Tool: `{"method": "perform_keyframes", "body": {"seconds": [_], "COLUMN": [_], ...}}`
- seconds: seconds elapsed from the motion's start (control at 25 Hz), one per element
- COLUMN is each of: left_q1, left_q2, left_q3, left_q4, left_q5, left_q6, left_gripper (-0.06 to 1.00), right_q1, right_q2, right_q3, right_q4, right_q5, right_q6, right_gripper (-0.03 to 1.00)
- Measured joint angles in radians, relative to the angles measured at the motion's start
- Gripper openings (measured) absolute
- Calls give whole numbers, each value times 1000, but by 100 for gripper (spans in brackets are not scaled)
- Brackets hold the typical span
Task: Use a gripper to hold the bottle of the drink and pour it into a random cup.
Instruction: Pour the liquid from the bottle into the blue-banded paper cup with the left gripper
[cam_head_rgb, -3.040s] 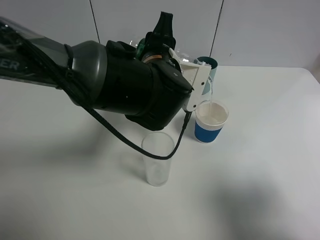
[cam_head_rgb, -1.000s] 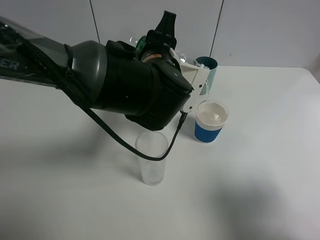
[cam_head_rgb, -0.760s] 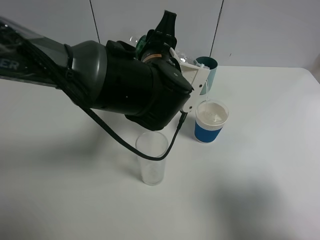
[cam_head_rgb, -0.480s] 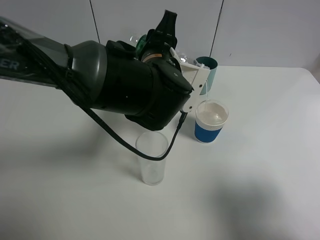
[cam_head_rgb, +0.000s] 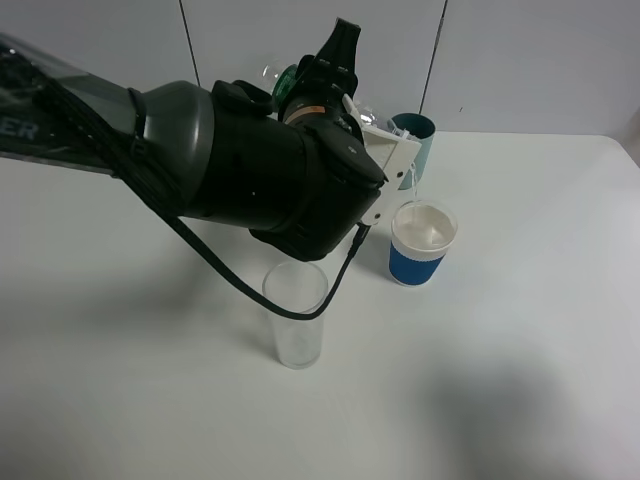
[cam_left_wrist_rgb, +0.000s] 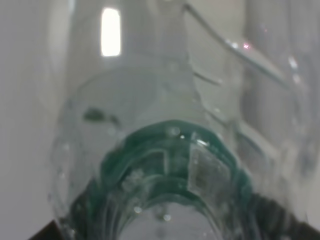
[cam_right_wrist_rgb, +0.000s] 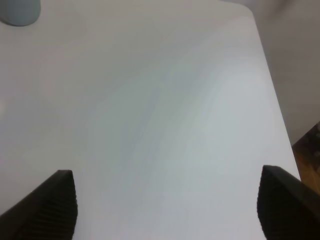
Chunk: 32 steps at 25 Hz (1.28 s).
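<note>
Your left gripper (cam_head_rgb: 322, 72) is clamped on the drink bottle (cam_head_rgb: 288, 85), held tilted above the far middle of the table (cam_head_rgb: 520, 330). The neck points right, over the blue-banded cup (cam_head_rgb: 421, 243), and a thin stream (cam_head_rgb: 412, 186) falls in. Your right gripper (cam_right_wrist_rgb: 170, 210) stands wide, holding nothing.

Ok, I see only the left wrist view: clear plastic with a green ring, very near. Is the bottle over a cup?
Observer: Yes. The left gripper holds the bottle tilted, and a thin stream falls into the blue-banded cup.
Operator: Is the tall glass close to that stream?
Observer: No, the clear glass stands apart, nearer the high camera.
Operator: And the right gripper?
Observer: The right gripper has its jaws open over bare table, holding nothing.
</note>
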Motion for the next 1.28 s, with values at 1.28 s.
{"method": "perform_keyframes", "body": {"seconds": [1.28], "left_q1": [0], "left_q2": [0], "left_q3": [0], "left_q4": [6], "left_q5": [0], "left_q6": [0], "left_gripper": [46], "right_q1": [0], "right_q2": [0], "right_q3": [0], "right_q4": [0], "right_q5": [0], "right_q6": [0], "right_gripper": [74]}}
